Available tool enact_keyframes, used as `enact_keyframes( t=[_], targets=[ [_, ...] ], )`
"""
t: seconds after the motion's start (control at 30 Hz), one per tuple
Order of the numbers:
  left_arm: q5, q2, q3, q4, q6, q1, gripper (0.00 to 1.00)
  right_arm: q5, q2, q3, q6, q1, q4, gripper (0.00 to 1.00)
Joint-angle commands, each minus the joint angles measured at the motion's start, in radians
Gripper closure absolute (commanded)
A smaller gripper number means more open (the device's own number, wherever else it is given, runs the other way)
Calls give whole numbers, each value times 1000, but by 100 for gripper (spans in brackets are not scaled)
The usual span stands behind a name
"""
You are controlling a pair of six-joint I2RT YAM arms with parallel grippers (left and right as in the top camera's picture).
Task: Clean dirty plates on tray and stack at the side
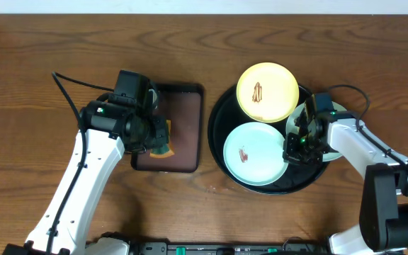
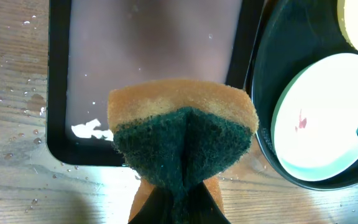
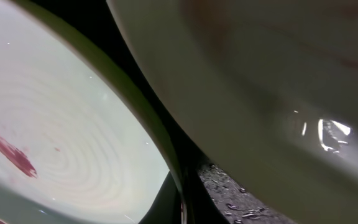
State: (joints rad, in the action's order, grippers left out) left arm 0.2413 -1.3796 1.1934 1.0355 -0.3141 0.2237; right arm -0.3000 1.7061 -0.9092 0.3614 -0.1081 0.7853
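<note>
The round black tray holds a pale yellow plate with a red-brown smear and a mint-white plate with a small red smear. A third pale plate is mostly hidden under my right arm. My right gripper is at the right rim of the front mint plate, and its fingers are closed on that rim. Another pale plate fills the upper right of that view. My left gripper is shut on a yellow-and-green sponge and holds it over the brown tray's front edge.
The rectangular dark-brown tray lies left of the black tray and holds water and a bit of white foam. Water drops dot the wooden table. The black tray's rim is just right of the sponge.
</note>
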Motion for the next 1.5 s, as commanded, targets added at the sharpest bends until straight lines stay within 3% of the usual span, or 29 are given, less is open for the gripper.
enact_keyframes(
  t=[0.0,0.1,0.17,0.27,0.4,0.47,0.53,0.57,0.83,0.97,1.17,1.33,1.47],
  targets=[
    [13,11,24,-4,-1,1,92,-2,-3,4,117,-31,-38,99],
    [13,10,24,-26,-2,23,93,5,-3,5,233,-58,-53,99],
    [13,10,24,-37,-2,39,93,14,-3,5,234,-71,-57,99],
    [13,10,23,-45,-2,69,92,75,-3,4,159,-76,-71,78],
    [12,6,21,-82,-14,100,93,83,-2,5,9,-75,-145,75],
    [13,0,21,-111,-42,115,93,89,-2,5,-11,-75,-156,77],
    [13,-16,20,-161,-71,143,92,107,-2,11,-10,-75,-157,96],
    [13,-26,20,-183,-85,158,92,115,-2,16,-10,-75,-162,99],
    [19,-255,21,-434,-208,354,93,118,-2,40,-19,-78,-188,99],
    [132,-390,21,-595,-296,425,92,116,-2,40,-19,-78,-186,99],
    [183,-571,21,-778,-407,504,93,116,-2,40,-19,-78,-183,99],
    [127,-661,21,-748,-432,492,93,116,-2,40,-18,-78,-183,99],
    [-119,-672,21,-620,-383,455,92,116,-2,40,-18,-78,-183,99]
  ],
)
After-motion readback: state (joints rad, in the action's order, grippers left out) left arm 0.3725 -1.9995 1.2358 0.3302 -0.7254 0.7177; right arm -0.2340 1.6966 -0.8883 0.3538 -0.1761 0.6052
